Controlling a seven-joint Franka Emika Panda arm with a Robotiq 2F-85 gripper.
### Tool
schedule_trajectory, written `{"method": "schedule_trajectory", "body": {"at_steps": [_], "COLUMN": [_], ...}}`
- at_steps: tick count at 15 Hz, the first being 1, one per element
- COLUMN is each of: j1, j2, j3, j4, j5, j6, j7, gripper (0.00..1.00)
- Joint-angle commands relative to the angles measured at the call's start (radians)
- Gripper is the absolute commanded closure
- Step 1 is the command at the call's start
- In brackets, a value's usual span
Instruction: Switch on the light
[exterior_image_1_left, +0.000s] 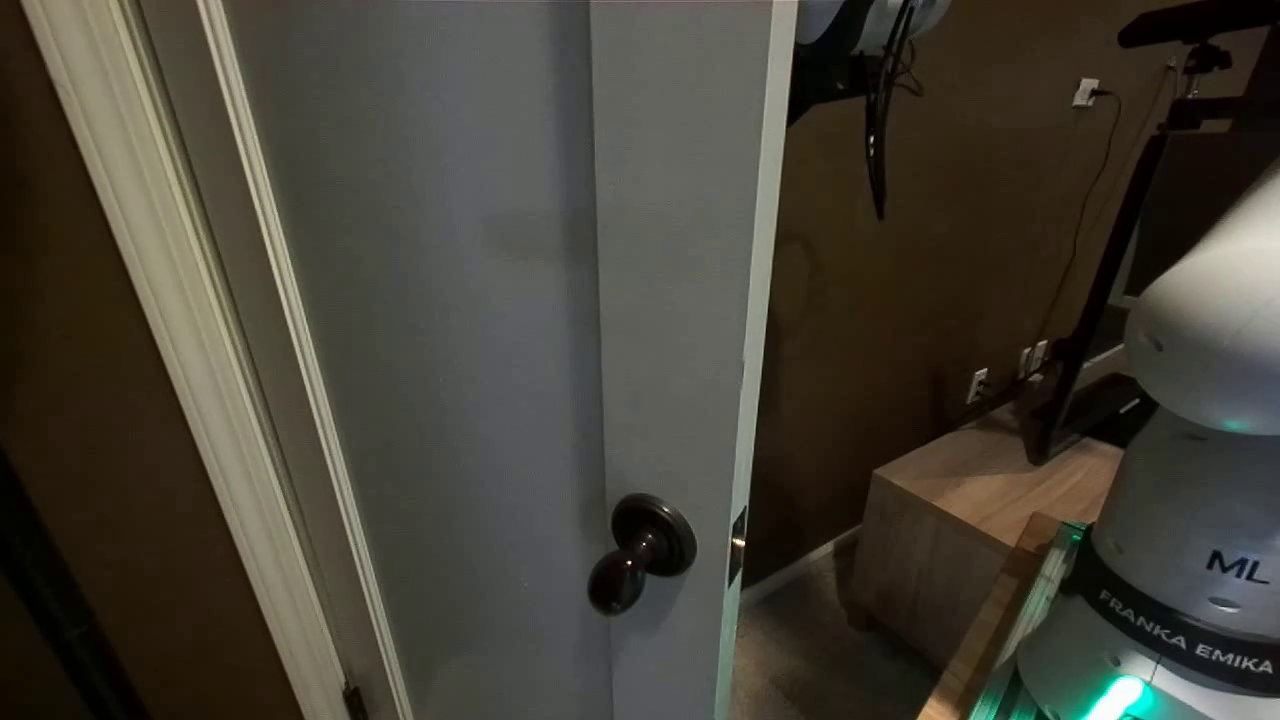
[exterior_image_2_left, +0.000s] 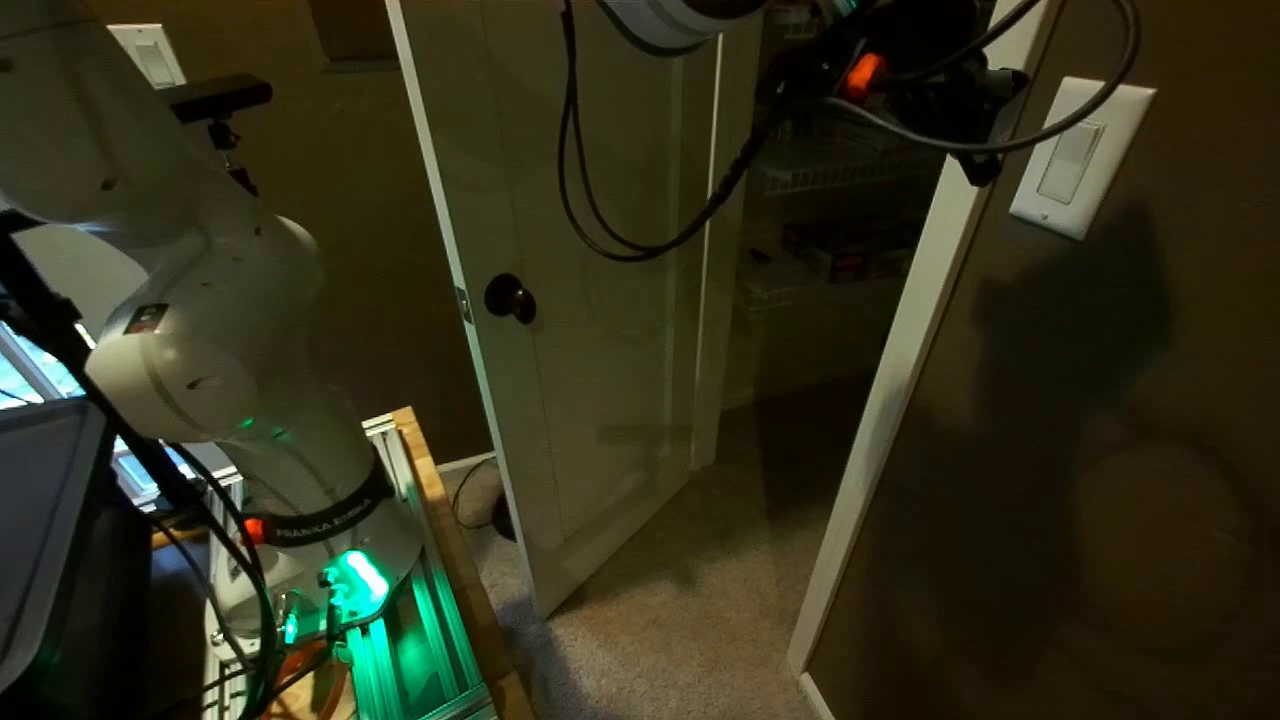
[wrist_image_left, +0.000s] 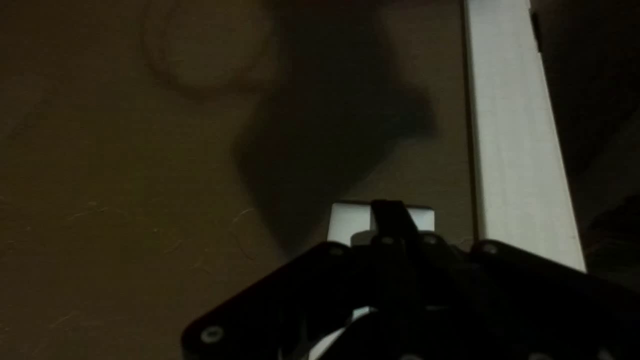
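1. Brown wall (exterior_image_2_left: 1200, 420) and beige carpet (exterior_image_2_left: 640, 650), dim room; we see the wall filling most of the wrist view as well.
2. Light switch (exterior_image_2_left: 1070, 165): white, mounted on the wall, upper right of an exterior view. We also get it lower middle in the wrist view, partly covered. Which way it's pressed, we can't tell.
3. Gripper (wrist_image_left: 388, 206): we mark it closed, dark fingers (wrist_image_left: 395, 223) meeting in a narrow tip that overlaps the light switch, lower middle of the wrist view. In an exterior view it sits upper right, just left of the light switch. Touching or apart, we can't tell.
4. Black cable (exterior_image_2_left: 1131, 40): loops beside the gripper, passing in front of the light switch's upper part.
5. Shadow (exterior_image_2_left: 1060, 330) on the wall: right side of an exterior view, upper middle of the wrist view.
6. White trim (exterior_image_2_left: 900, 370): slants down left of the light switch; right side of the wrist view.
7. Door (exterior_image_1_left: 670, 300): ajar, dark knob (exterior_image_1_left: 640, 550), both exterior views.
8. White robot arm (exterior_image_2_left: 230, 370): left side of an exterior view, green glow (exterior_image_2_left: 365, 578) at its lower end, lower left.
9. Wooden cabinet (exterior_image_1_left: 930, 560): lower right of an exterior view.
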Motion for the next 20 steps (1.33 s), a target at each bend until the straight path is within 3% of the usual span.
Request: {"method": "schedule_trajectory", "body": {"at_steps": [1, 9, 18, 20], "j1": [-0.019, -0.015, -0.024, -0.007], "j2": [0.091, 0.178, 0.215, 0.193], "j3": [0.015, 0.022, 0.012, 0.015], "j4": [0.106, 0.18, 0.198, 0.185], "j5": [-0.056, -0.088, -0.263, -0.23], "j6": [0.019, 0.104, 0.167, 0.096], "j7": [0.112, 0.222, 0.347, 0.312], "gripper": [0.95, 0.97, 0.97, 0.97]}}
